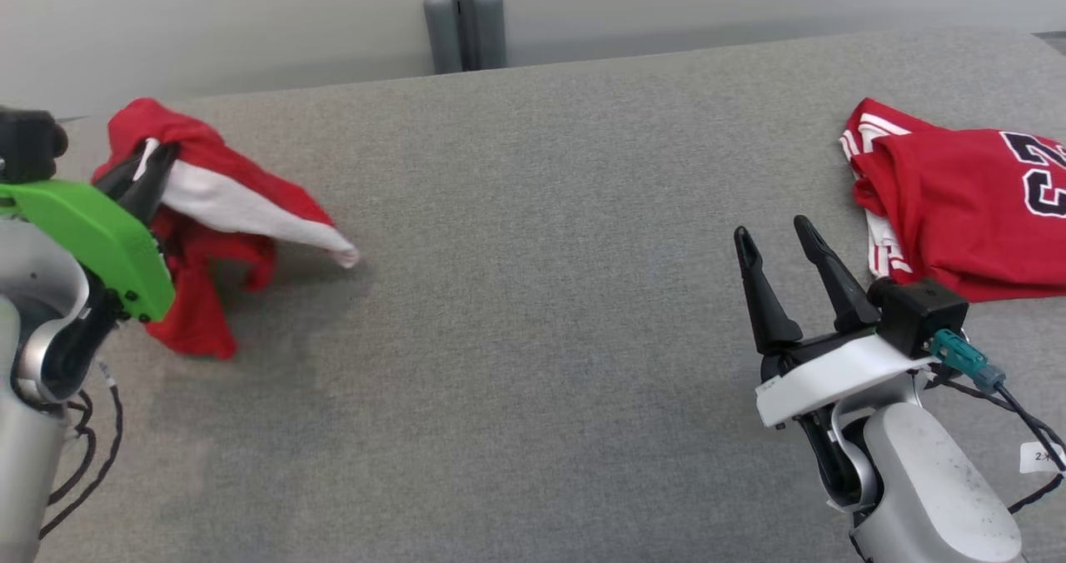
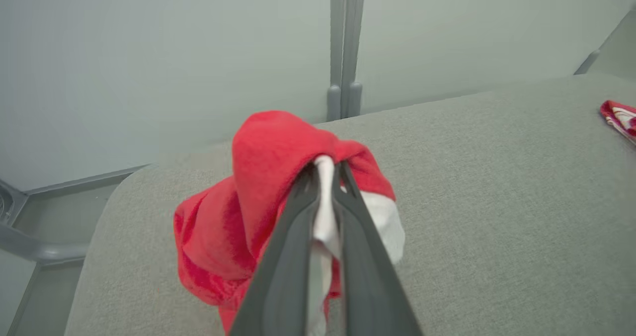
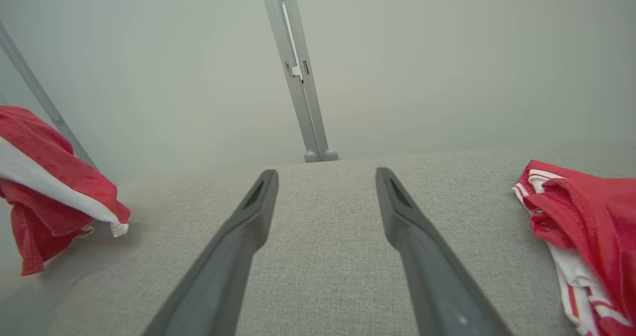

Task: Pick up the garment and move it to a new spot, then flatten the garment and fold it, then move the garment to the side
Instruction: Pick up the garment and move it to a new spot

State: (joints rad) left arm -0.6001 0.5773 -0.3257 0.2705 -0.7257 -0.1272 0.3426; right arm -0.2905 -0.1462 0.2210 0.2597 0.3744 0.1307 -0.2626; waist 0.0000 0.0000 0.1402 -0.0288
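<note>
Your left gripper [image 1: 151,165] pinches the red-and-white garment [image 1: 241,209], which hangs at the table's [image 1: 533,338] far left. The table's middle lies rightward, toward your spread right gripper [image 1: 770,231].

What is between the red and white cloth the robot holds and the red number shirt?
Bare grey table, in the head view. The left gripper holds the cloth; the open right gripper hangs near the shirt.

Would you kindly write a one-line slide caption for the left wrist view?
Left gripper shut on a bunched red-and-white garment over the grey fabric surface.
</note>
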